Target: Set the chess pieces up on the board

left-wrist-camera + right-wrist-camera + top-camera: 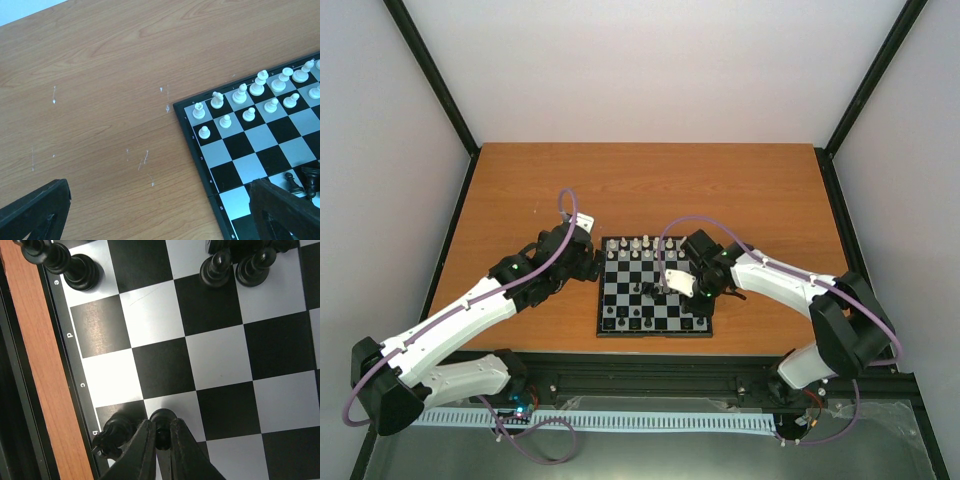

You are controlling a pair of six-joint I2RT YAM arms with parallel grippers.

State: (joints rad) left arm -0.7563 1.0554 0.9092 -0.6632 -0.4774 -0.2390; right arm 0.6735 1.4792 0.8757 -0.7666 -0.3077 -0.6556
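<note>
Black and silver squares mark the board point(625, 275), lying by the desk's point(650, 180) near edge, about midway along. White pieces point(257, 89) fill two rows at its far edge. The right tool point(161, 432) is pinched tight on a black pawn point(161, 416) near the board's near right corner, beside a black knight point(112, 432). The left tool point(592, 262) gapes wide, holding nothing, at the board's left edge.

On the tabletop point(650, 185), midway along its near edge: the board point(600, 300). Along the board's far edge, two rows of chess pieces point(642, 247); along its near edge, the opposing set point(638, 320) (a few nearer the middle). Just off its left edge, the left gripper point(588, 262); above its right half, the right gripper point(656, 290).
</note>
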